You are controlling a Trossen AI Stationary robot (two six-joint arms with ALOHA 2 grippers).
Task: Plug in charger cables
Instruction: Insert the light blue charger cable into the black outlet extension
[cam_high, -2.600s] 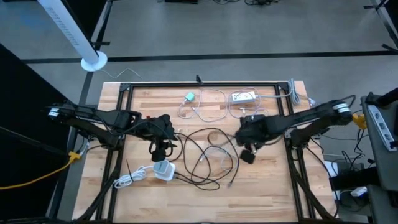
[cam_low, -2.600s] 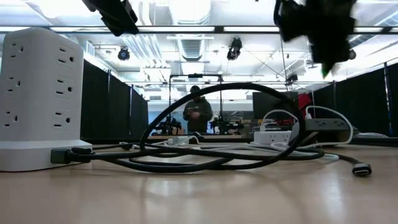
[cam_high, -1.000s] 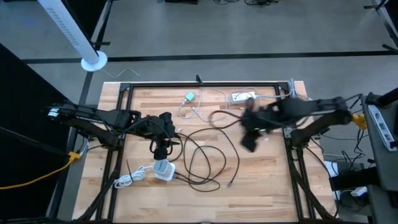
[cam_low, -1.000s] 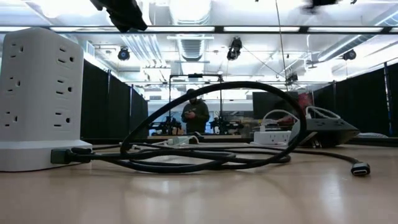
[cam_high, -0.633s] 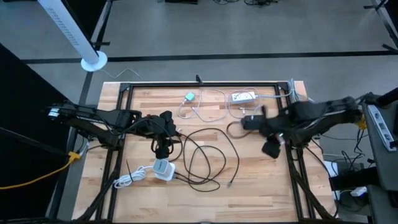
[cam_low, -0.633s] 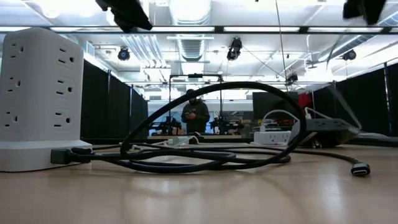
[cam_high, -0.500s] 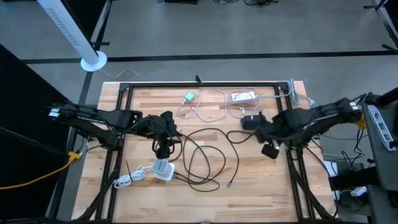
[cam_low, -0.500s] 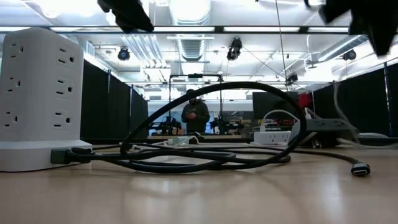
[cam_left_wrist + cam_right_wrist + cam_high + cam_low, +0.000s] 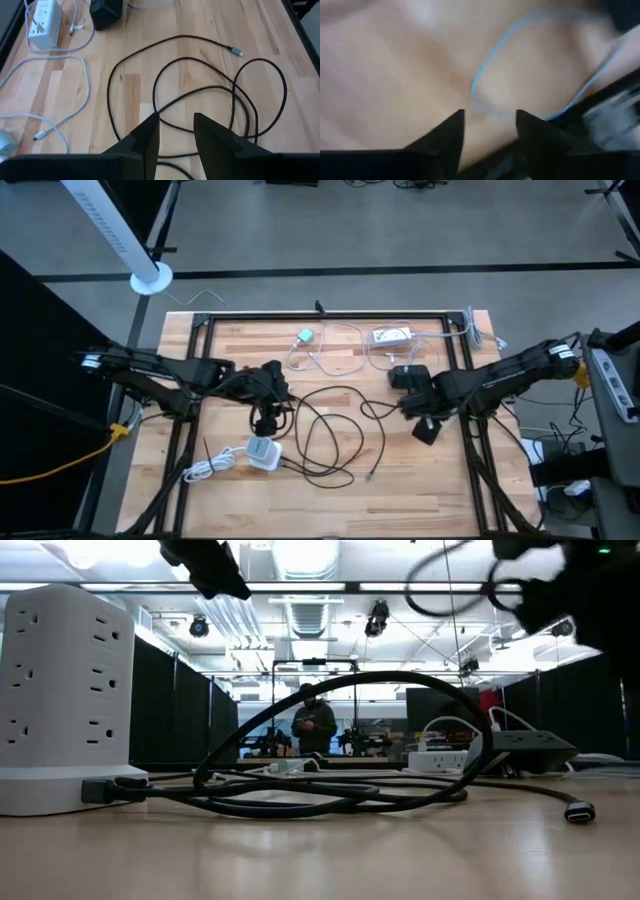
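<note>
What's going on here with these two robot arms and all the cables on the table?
Two robot arms work over a wooden table strewn with charger cables. The left gripper hangs open above the loops of the long black cable, near a white outlet tower. The right gripper, also open and holding nothing, is over the table's right side by the pale cables. Nothing is gripped yet.

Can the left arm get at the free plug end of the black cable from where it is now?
Probably yes. The left gripper hangs open above the black cable loops, and the plug tip lies on bare wood beyond them with nothing over it. The right gripper is off to the side, apart from it.
</note>
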